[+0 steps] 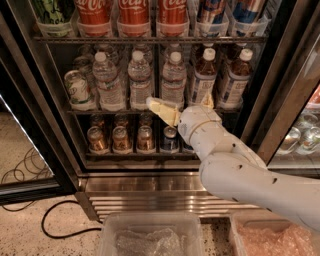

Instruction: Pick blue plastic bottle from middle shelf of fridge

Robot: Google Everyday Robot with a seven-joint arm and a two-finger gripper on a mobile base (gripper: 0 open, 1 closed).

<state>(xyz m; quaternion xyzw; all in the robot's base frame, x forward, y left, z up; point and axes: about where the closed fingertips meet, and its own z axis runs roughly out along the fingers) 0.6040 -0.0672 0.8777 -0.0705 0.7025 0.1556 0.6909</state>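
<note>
Two blue plastic bottles with white caps, amber drink and blue-and-white labels stand at the right of the middle shelf (125, 111) of the fridge (165, 182): one (202, 82) left of the other (234, 82). My gripper (183, 106) is open and empty in front of that shelf's edge, just below and left of the nearer blue bottle. One pale finger (163, 110) points left below a water bottle. The white arm comes in from the lower right and hides part of the left blue bottle's bottom.
Three clear water bottles (140, 80) and a white-and-green can (77, 90) fill the shelf's left. Cola cans (133, 12) stand above, small gold cans (120, 140) and a blue one (170, 141) below. The glass door (295, 100) stands open at left. Two plastic bins (150, 237) and a cable (55, 227) are on the floor.
</note>
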